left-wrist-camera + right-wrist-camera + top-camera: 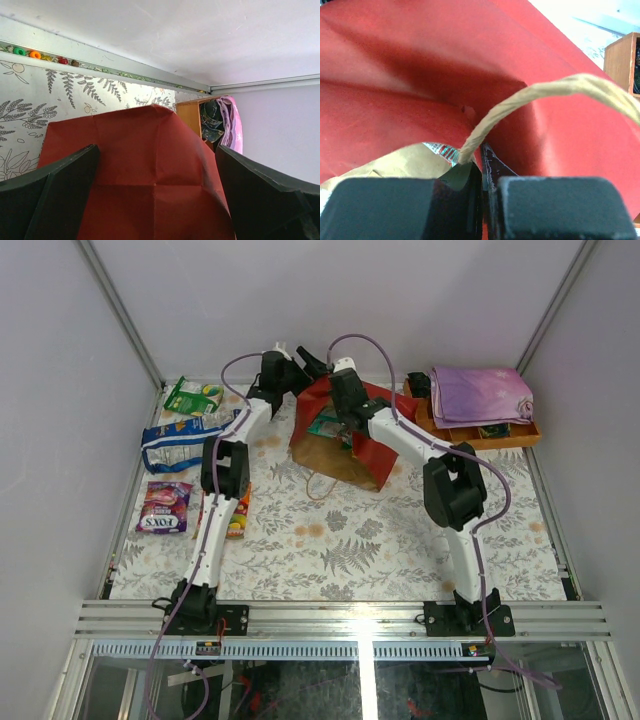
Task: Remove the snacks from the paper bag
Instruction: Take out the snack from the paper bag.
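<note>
Right gripper (482,197) pinched tight on paper bag (395,60) rim by string handle (560,90), far middle of table (400,540). Left gripper (157,172) spread wide, empty, at bag's far side. Packets (328,425) inside: probably light, slippery; likely best pinched by an edge.

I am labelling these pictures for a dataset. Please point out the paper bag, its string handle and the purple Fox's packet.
paper bag (150,170): left wrist view, on its red outer wall.
string handle (545,91): right wrist view, on the arching cord.
purple Fox's packet (163,508): top view, on its centre.
</note>
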